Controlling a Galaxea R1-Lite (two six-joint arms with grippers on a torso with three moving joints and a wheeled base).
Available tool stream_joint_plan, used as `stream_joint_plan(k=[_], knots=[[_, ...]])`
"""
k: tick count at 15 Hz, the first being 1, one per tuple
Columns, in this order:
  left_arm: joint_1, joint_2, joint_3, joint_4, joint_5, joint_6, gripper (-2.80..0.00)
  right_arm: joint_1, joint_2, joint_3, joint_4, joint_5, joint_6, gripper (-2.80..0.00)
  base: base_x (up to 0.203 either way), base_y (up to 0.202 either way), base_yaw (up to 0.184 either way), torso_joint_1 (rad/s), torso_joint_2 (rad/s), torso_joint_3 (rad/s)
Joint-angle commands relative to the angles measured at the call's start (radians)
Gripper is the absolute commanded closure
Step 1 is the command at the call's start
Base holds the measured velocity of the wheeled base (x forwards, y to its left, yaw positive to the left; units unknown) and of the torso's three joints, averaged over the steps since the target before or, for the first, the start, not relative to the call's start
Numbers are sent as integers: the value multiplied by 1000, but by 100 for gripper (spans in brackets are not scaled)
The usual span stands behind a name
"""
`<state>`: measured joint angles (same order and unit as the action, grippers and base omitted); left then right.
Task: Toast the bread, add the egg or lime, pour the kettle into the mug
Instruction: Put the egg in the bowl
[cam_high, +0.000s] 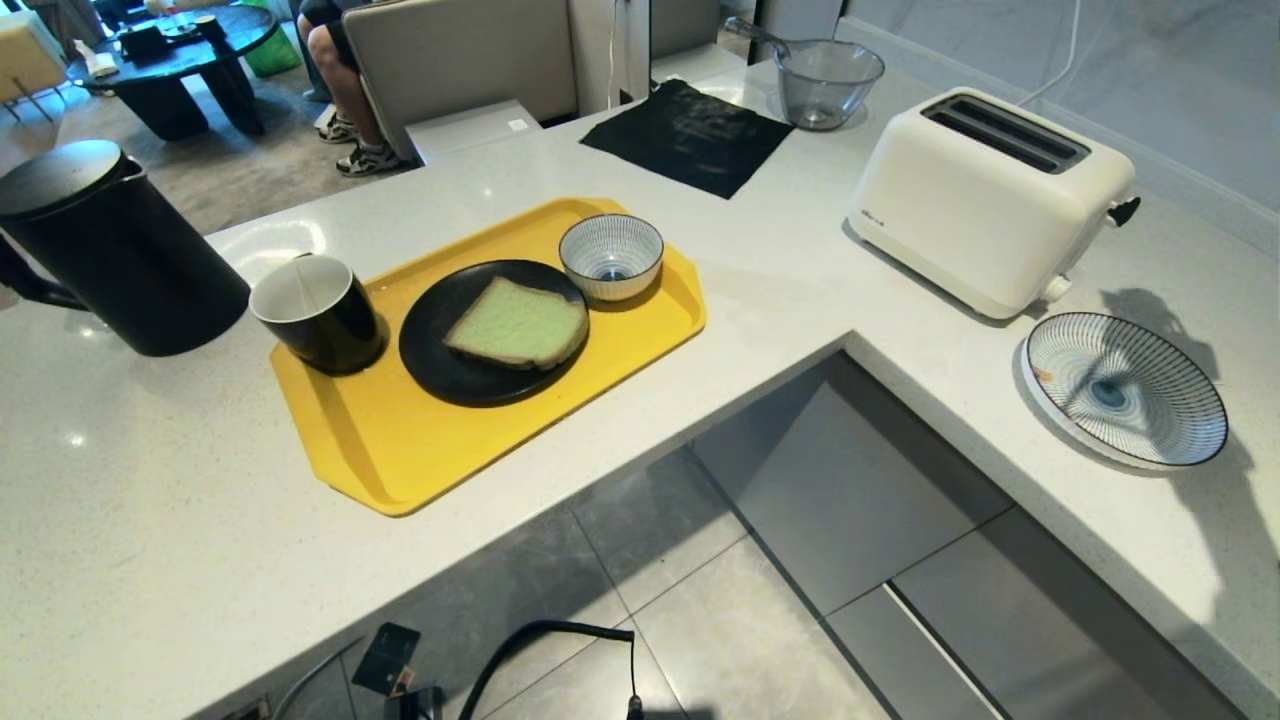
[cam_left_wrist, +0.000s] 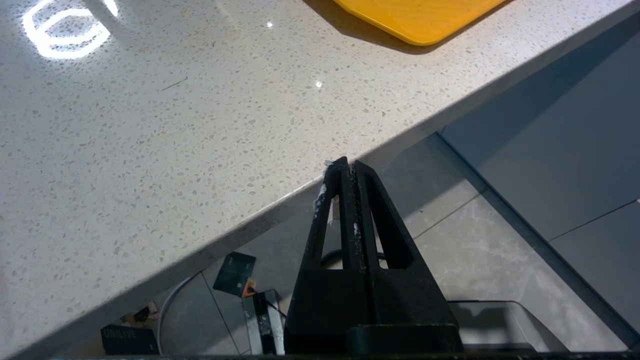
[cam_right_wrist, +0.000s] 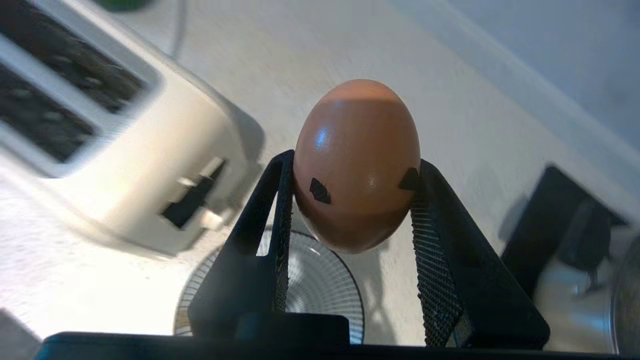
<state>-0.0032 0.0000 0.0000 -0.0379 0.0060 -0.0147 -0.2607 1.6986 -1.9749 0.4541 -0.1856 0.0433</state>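
Right gripper (cam_right_wrist: 350, 200) jaws clamped on the egg (cam_right_wrist: 356, 165), mid-frame in its wrist view, above the toaster (cam_right_wrist: 125, 150) and striped plate (cam_right_wrist: 320, 280). Left gripper (cam_left_wrist: 348, 167) fully closed, empty, at the counter edge (cam_left_wrist: 280, 192). Bread (cam_high: 518, 324) on black plate (cam_high: 440, 350), centre-left of head view, mug (cam_high: 318, 312) beside it, kettle (cam_high: 110, 250) far left.

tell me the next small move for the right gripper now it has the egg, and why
Probably carry the egg across toward the small striped bowl on the yellow tray. The right gripper holds it above the striped plate beside the toaster, well away from the tray. The bread already lies on the black plate, and that bowl looks empty.
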Motion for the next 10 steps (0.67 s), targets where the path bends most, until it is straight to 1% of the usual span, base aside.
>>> stream_joint_plan(k=[1,3,5,6,10], knots=[[0,0,14,0,0,-1,0,33,-45,1,-22,27,-28,0,0,0,0,0,0,0],[0,0,14,0,0,-1,0,108,-75,1,-58,84,-42,0,0,0,0,0,0,0],[0,0,14,0,0,-1,0,216,-102,1,-72,154,-47,0,0,0,0,0,0,0],[0,0,14,0,0,-1,0,275,-109,1,-75,173,-60,0,0,0,0,0,0,0],[0,0,14,0,0,-1,0,527,-112,1,-77,186,-116,0,0,0,0,0,0,0]])
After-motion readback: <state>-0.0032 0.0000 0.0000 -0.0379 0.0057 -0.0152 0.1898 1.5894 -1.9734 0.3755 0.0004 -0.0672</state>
